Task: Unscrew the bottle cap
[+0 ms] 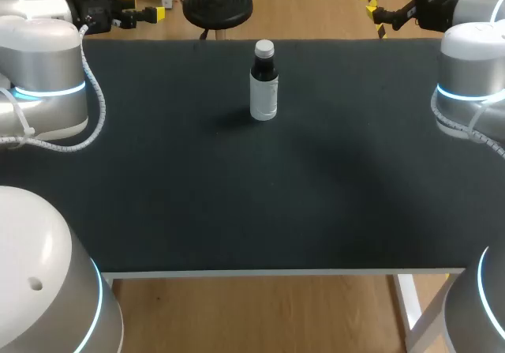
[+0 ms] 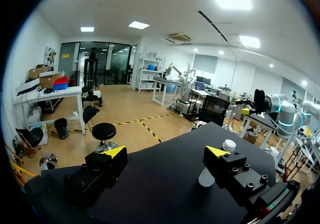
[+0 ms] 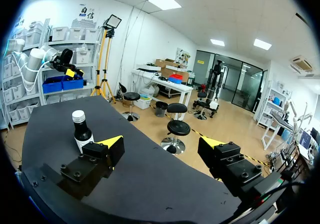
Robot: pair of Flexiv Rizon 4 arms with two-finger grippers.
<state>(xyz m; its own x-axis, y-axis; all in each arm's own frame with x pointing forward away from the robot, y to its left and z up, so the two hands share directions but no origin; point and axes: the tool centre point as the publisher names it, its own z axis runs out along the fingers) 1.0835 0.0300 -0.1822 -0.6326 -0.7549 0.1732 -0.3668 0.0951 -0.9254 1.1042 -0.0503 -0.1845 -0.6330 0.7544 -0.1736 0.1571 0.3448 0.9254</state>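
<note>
**Bottle upright on the far half of the table, both grippers apart and clear of it**

The black table [image 1: 237, 211] fills most of the head view. The left arm [image 1: 47, 76] stands over its left edge and the right arm [image 1: 473, 84] over its right edge. Both reach toward the far corners, well apart from each other.

The left gripper [image 2: 165, 151] hangs above the table with its fingers wide apart and nothing between them. The right gripper [image 3: 161, 142] is the same: fingers spread and nothing held.

The bottle [image 1: 263, 92] stands alone near the far edge, about midway across the table's width and well apart from both grippers. It is upright with its long axis vertical. Its upper body is dark and a white label wraps the lower part. In the left wrist view the bottle [image 2: 206, 178] is ahead of the gripper, partly hidden behind one finger. In the right wrist view the bottle [image 3: 81, 134] stands ahead of the gripper, just past one finger's yellow tip.

The white cap [image 1: 264, 49] sits on the neck and points straight up. It also shows in both wrist views.
</note>
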